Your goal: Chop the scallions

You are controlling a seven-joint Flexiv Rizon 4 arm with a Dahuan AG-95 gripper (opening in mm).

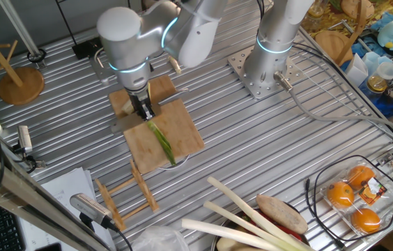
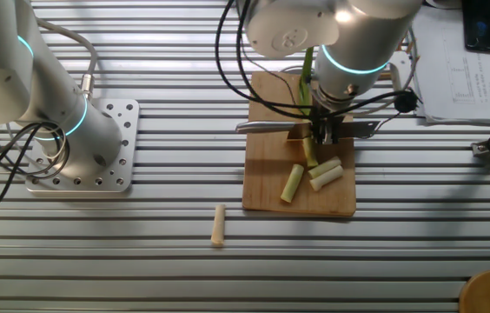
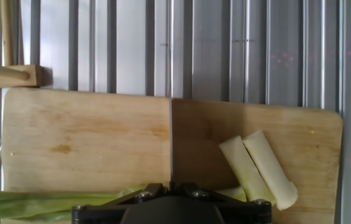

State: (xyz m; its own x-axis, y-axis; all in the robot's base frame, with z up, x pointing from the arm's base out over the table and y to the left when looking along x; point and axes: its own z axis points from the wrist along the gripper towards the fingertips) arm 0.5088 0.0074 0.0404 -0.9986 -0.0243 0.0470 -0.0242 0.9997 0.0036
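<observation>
A wooden cutting board (image 1: 175, 132) lies near the middle of the ridged metal tabletop (image 1: 266, 146). Toward one edge lie thick cream leek-like stalks (image 1: 252, 209) beside a reddish-brown root (image 1: 280, 213). Packed oranges (image 1: 353, 199) sit in clear plastic at a corner. A small wooden rack (image 1: 123, 195) lies near printed papers (image 1: 57, 192), and a wooden stand (image 1: 19, 84) occupies the opposite corner.

Cutting board (image 2: 267, 187) on ribbed table (image 2: 141, 252)
</observation>
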